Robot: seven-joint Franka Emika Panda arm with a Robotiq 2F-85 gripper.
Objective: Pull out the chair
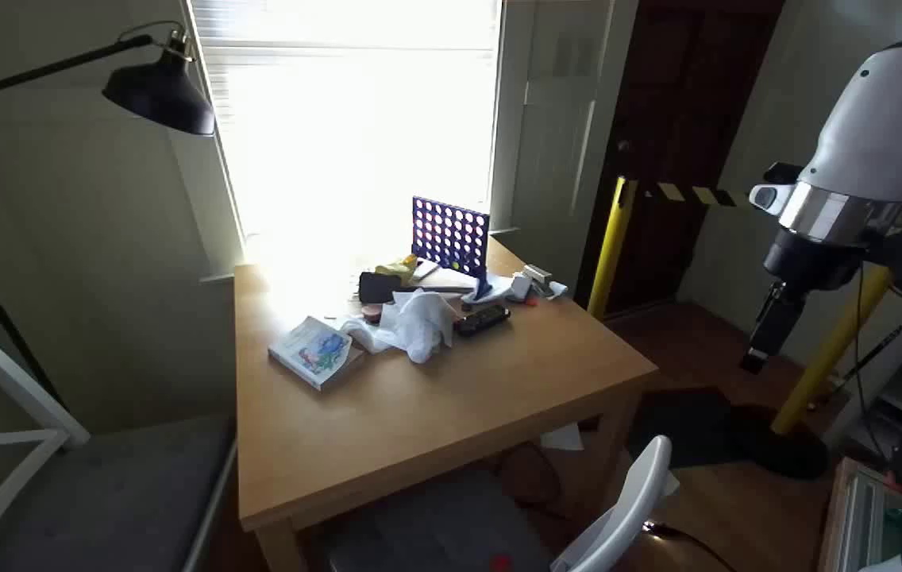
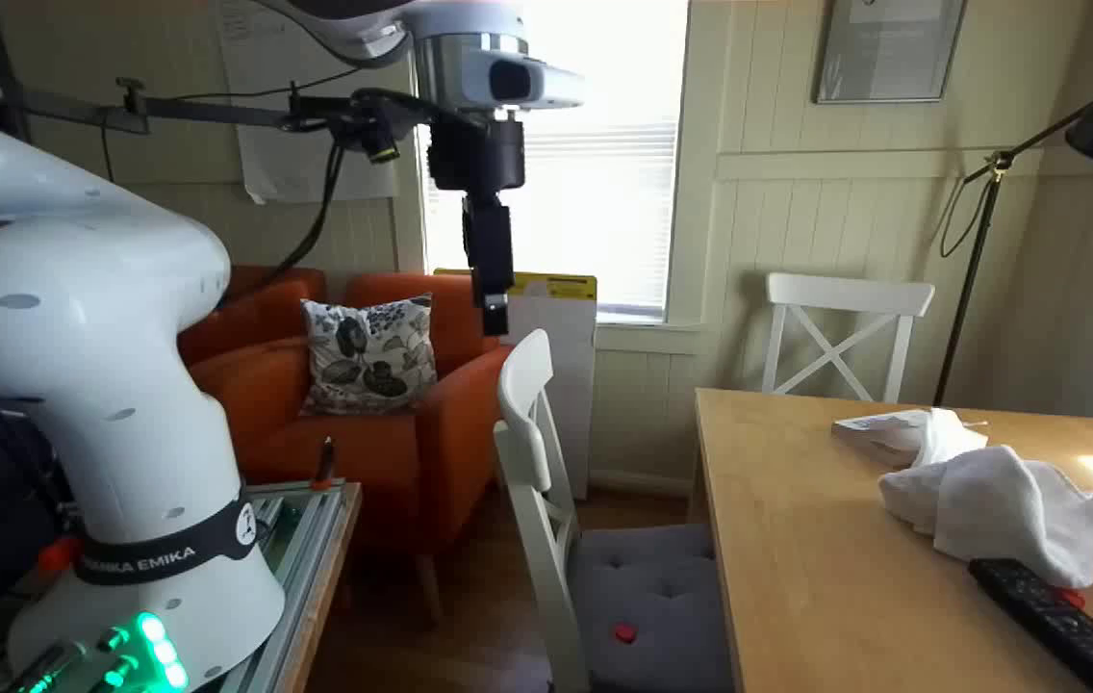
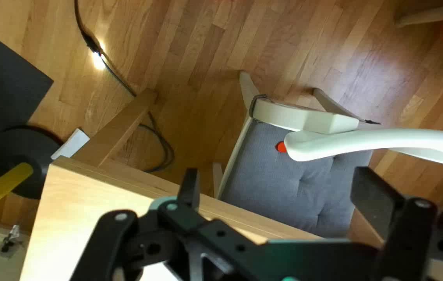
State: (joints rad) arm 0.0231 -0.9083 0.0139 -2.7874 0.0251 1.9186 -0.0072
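The tool [image 3: 278,189] points downward with its fingers [image 3: 373,197] apart. The chair [image 3: 299,168] is below the tool: its white backrest [image 2: 527,380] is apart from the tool in both exterior views, and its grey padded seat [image 2: 643,587] is lower, partly under the bench [image 3: 81,203]. A red disc [image 3: 280,147] lies on the seat. In an exterior view, the bench, carrying a white cloth [image 2: 1018,510] and a remote control [image 2: 1066,621], is lower and to the right of the tool; an orange armchair [image 2: 354,448] is behind the tool.
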